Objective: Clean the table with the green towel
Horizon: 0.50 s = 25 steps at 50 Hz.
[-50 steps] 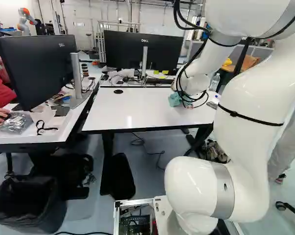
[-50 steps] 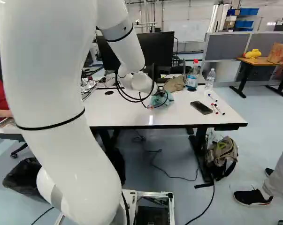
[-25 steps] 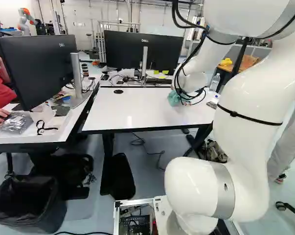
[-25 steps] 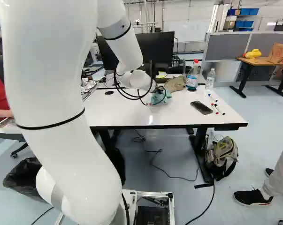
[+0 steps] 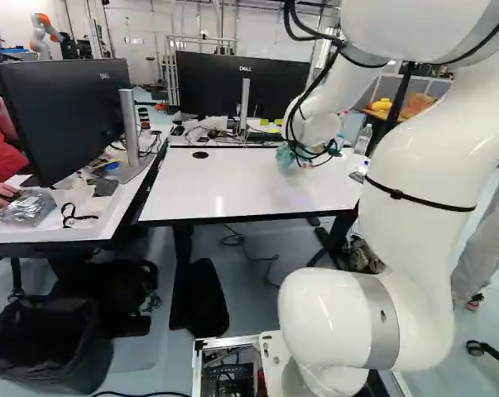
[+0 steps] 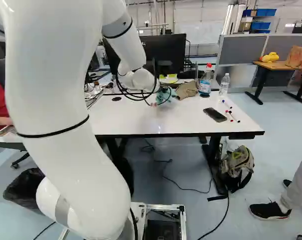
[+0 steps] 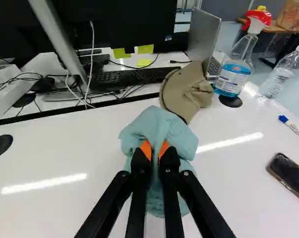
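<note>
I pinch the green towel (image 7: 160,124) between both orange-padded fingers of my tool (image 7: 154,151), its folds bulging around the tips over the white counter (image 7: 60,148). I can't tell whether its underside touches the surface. Just ahead lies a tan cap (image 7: 181,99); beside that stands a spray bottle (image 7: 234,74) with blue liquid, and nearer the counter's side edge lies a phone (image 7: 290,176).

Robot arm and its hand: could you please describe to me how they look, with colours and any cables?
The arm is smooth, rounded and glossy white, with silver-grey collars at joints and thin black straps. Black cables loop around its far end. The hand has black fingers with orange pads.
</note>
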Tool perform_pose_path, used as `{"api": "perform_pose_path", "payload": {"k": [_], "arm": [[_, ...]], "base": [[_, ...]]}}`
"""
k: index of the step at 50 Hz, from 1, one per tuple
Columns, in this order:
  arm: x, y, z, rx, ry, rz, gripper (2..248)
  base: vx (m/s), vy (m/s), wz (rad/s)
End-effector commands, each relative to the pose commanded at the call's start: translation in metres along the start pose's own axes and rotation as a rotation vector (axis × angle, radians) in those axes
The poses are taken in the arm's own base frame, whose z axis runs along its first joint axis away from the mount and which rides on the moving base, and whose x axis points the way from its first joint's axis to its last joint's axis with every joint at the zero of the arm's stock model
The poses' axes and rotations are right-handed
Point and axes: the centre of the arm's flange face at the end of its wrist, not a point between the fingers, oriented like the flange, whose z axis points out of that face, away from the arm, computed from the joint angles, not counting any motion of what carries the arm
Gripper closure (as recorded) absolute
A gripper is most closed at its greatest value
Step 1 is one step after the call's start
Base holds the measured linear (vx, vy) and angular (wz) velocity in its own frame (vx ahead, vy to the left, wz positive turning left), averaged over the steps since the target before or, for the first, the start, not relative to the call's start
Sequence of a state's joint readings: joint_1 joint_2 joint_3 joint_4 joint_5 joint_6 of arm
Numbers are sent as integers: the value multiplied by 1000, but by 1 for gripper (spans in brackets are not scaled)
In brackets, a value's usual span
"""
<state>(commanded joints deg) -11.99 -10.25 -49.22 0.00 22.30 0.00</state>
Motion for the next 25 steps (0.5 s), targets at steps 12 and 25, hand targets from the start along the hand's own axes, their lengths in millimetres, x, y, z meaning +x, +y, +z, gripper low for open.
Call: {"api": "perform_pose_path", "payload": {"k": [12, 25], "arm": [[11, -19, 4, 31, 18, -17, 213], [15, -41, 13, 65, 21, -35, 213]], "base": [[0, 0, 0], [0, 0, 0]]}}
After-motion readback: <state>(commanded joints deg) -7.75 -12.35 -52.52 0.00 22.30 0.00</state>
